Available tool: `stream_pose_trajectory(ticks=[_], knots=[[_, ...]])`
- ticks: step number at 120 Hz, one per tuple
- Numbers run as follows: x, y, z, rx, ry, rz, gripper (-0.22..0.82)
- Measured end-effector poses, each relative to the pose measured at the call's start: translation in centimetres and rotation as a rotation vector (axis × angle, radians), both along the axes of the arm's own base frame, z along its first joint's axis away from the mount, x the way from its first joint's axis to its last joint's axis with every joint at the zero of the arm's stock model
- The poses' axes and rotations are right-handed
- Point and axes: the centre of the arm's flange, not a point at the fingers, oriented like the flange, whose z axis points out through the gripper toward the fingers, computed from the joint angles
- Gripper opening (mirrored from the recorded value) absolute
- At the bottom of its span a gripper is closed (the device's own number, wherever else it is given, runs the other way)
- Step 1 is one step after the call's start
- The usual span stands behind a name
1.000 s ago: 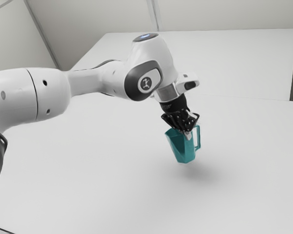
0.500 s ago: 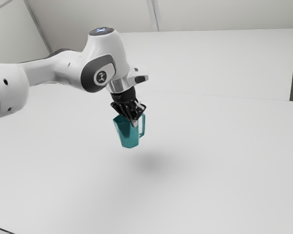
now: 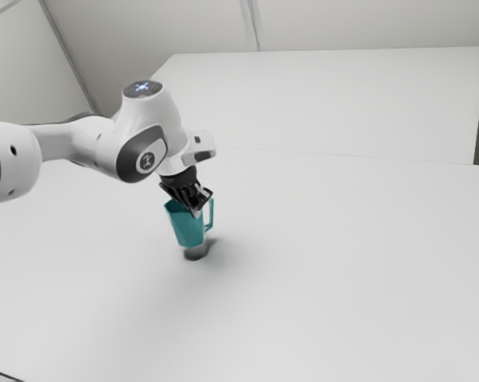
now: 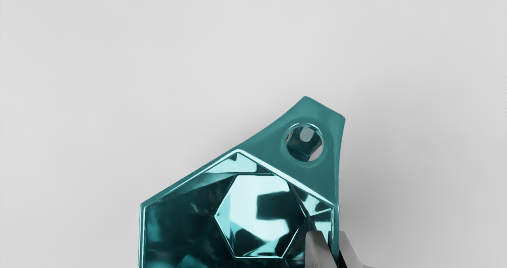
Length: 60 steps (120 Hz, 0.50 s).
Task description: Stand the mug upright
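In the exterior view my gripper [image 3: 195,212] points down at the rim of the teal mug [image 3: 187,226], which hangs slightly tilted with its opening up and its handle toward the exterior view's right. A dark shadow or reflection lies just below the mug's base; whether the base touches the table I cannot tell. In the wrist view the gripper [image 4: 334,236] is shut on the wall of the mug [image 4: 313,177], one finger inside and one outside. The hexagonal inside and the handle's top with its round hole face the camera.
The white table [image 3: 335,278] extends around the mug. Behind it stands a pale flat panel or surface [image 3: 343,103], with room walls beyond.
The arm has carried the mug toward the exterior view's left, and since half a second ago has lowered it closer to the table. The mug has stayed in my grip.
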Motion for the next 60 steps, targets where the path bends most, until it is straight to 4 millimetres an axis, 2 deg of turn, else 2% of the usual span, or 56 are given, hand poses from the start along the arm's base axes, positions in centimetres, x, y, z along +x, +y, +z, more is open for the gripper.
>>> stream_pose_trajectory(ticks=[34,49,60], knots=[[-1.2,-3.3,-3.2,-0.012,-0.036,-0.097,-0.18],[-1.4,-3.9,-3.6,-0.018,-0.053,-0.115,-0.18],[-1.2,-3.5,-3.2,-0.024,-0.068,-0.108,0.03]])
